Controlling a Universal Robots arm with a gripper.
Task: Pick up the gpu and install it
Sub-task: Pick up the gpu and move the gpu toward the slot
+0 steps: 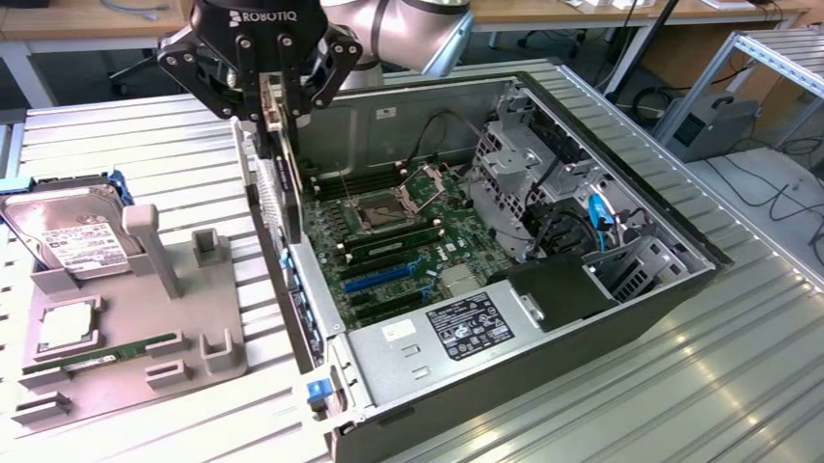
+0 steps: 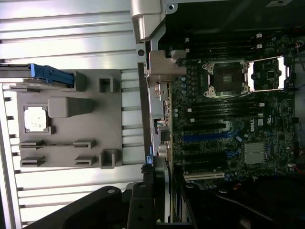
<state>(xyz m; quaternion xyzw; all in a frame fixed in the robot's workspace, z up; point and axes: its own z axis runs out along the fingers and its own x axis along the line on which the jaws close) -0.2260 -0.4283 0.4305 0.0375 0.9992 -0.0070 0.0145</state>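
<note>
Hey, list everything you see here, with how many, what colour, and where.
table: one, silver, under everything
computer case: one, black, open, exterior view's right
motherboard: one, green, inside the case
power supply: one, silver, inside the case
tray: one, grey, exterior view's left
hard drive: one, silver, in the tray
memory stick: one, green, in the tray
gpu: one, dark, upright at the case's wall
tool: one, black, shut on the gpu

A robotics lab: slatted metal bench (image 1: 721,386), open computer case (image 1: 515,386), wooden desks (image 1: 77,24), trailing cables (image 1: 773,198).
</note>
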